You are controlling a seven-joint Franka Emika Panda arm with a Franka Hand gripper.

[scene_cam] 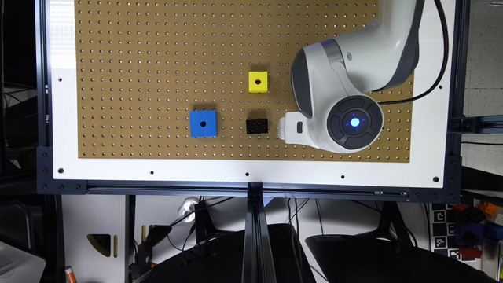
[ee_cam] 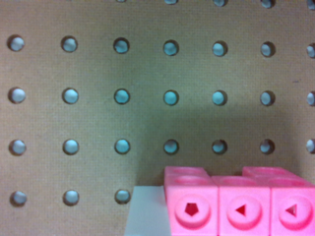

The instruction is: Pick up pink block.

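Exterior view: the fingers (scene_cam: pixel 285 127) are hidden beneath the hand, whose body shows as one white part past the wrist, low over the brown pegboard (scene_cam: pixel 137 78), and neither picture lets me tell whether they stand wide or closed. The bulky white arm (scene_cam: pixel 353 78) covers the board beneath and behind that part. In the wrist view the pink block (ee_cam: pixel 241 206) sits very close to the camera, on the pegboard and at the picture's edge, which cuts it off, so its full outline is not visible. It is bright, glossy pink and shows three square sections in a row. Each has a round dished face with a small dark red cutout, a pentagon on one and a triangle on each of the other two. Its upper side is soft and blurred. Touching the pentagon end is a pale grey slab (ee_cam: pixel 145 211), too cropped to identify. In the exterior view a black brick (scene_cam: pixel 257 126) lies just beside the white part, on the exterior view's left. A blue cube (scene_cam: pixel 203 123) with a centre hole lies further that way, and a yellow cube (scene_cam: pixel 258 81) lies near the black brick. A white surface (scene_cam: pixel 235 167) frames the board.
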